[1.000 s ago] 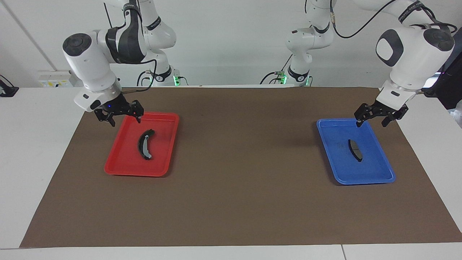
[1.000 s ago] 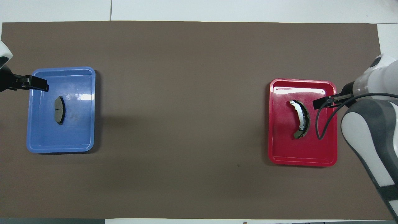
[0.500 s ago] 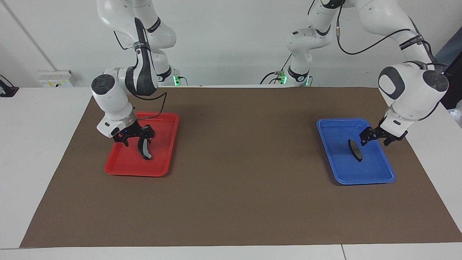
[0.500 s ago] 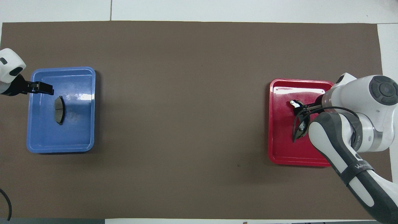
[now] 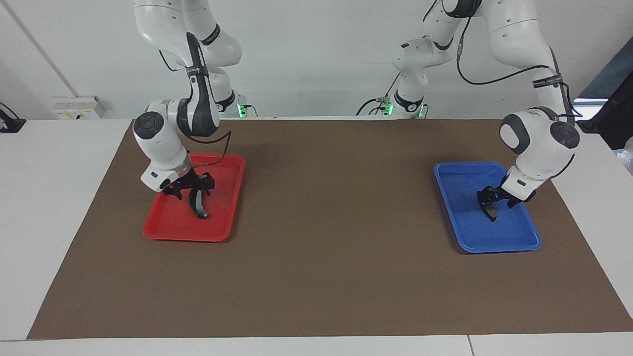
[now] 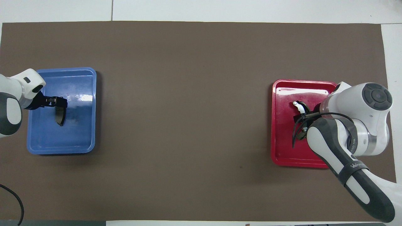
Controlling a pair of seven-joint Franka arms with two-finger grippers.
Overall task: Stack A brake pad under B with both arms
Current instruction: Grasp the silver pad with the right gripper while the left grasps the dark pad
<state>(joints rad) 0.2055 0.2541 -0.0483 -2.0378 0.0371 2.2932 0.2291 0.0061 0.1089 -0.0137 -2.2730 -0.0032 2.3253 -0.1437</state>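
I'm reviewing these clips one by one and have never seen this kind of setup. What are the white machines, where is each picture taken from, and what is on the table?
The white machines are two robot arms, each ending in a two-finger gripper. One picture is taken from across the table, facing the robots, so its sides are swapped; the other looks down from above their own end.

A brown mat covers the table. On it sit a red tray at the right arm's end and a blue tray at the left arm's end. The curved pad lies in the red tray, the short pad in the blue one.

The right gripper is down at the curved pad; the left gripper is down at the short pad. Neither pad looks lifted, and I cannot tell whether the fingers have closed.
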